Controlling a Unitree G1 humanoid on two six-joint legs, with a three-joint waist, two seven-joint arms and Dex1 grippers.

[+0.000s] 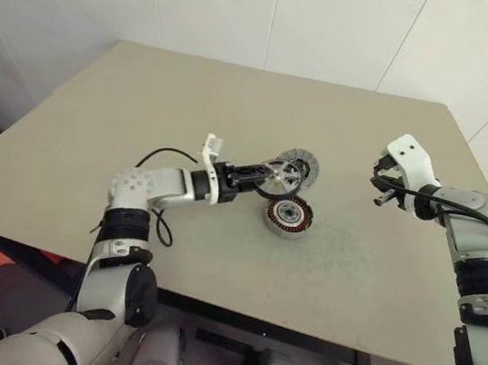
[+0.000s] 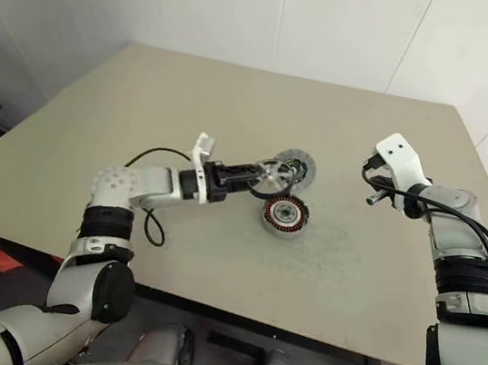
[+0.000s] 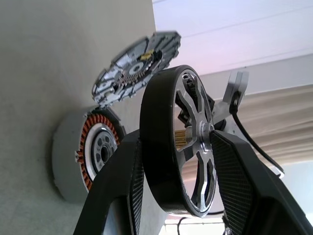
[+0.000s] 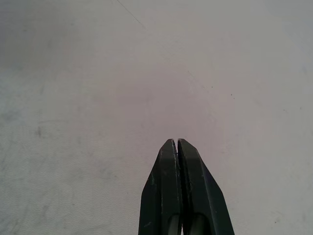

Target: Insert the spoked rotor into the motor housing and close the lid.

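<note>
My left gripper [image 1: 274, 176] is shut on the spoked rotor [image 3: 190, 147], a shiny silver wheel with a dark rim, gripped on its two faces and held roughly flat in the air. The rotor hangs just above and to the left of the motor housing [image 1: 289, 215], a round silver cup with copper windings that sits on the table. The lid [image 1: 302, 165], a ribbed grey disc, rests just behind the housing with its inner face showing. My right gripper [image 4: 176, 142] is shut and empty, off to the right over bare table [image 4: 98, 98].
The beige table [image 1: 147, 95] has its front edge close to me and its far edge by a white wall. A black cable [image 1: 161, 156] loops from my left forearm down to the tabletop.
</note>
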